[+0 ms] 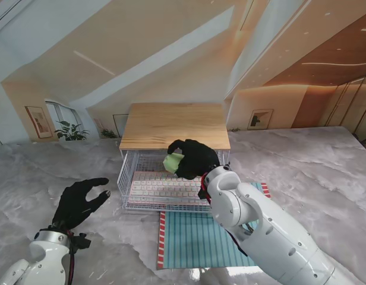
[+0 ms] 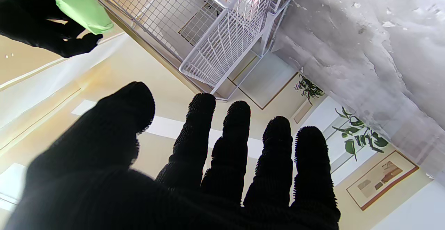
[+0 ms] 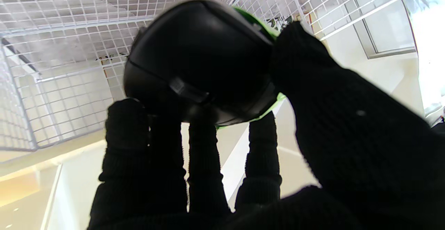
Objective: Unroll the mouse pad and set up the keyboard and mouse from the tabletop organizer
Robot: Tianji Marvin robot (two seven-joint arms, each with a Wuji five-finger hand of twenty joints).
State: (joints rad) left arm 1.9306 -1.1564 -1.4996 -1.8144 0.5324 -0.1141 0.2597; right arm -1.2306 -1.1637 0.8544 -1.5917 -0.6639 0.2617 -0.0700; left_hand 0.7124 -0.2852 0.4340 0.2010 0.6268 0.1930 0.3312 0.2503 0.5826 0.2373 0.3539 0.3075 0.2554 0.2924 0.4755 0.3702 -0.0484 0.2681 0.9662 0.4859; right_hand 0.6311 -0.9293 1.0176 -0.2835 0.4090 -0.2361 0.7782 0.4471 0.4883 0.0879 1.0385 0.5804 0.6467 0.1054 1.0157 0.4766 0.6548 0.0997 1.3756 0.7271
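Two black-gloved hands showed in the stand's view. The right hand (image 1: pixel 193 158) was clamped around the mouse (image 1: pixel 172 162), a green-topped thing with a black underside, held in front of the wire tabletop organizer (image 1: pixel 125 172), just under its wooden top (image 1: pixel 174 124). In the right wrist view the mouse (image 3: pixel 201 63) filled the palm, black base toward the camera, with the fingers (image 3: pixel 127 132) curled along one side and the thumb pressed on the other. The white mesh of the organizer (image 3: pixel 55 49) lay close behind it.

Inside the organizer, the pale pink keyboard (image 1: pixel 162 191) lay flat on the lower shelf, at about six o'clock from the mouse. The mouse pad (image 1: pixel 198 237), teal with red-and-white striped edges, lay unrolled on the marble table (image 1: pixel 325 172), just at six o'clock from the organizer, partly hidden by the right arm.

The left hand (image 1: pixel 79 202) hovered at nine o'clock from the organizer, well apart from it, fingers spread and holding nothing. The left wrist view showed those fingers (image 2: pixel 229 143) splayed, with the organizer's corner (image 2: pixel 222 42) beyond and the green mouse (image 2: pixel 81 7) in the other hand.
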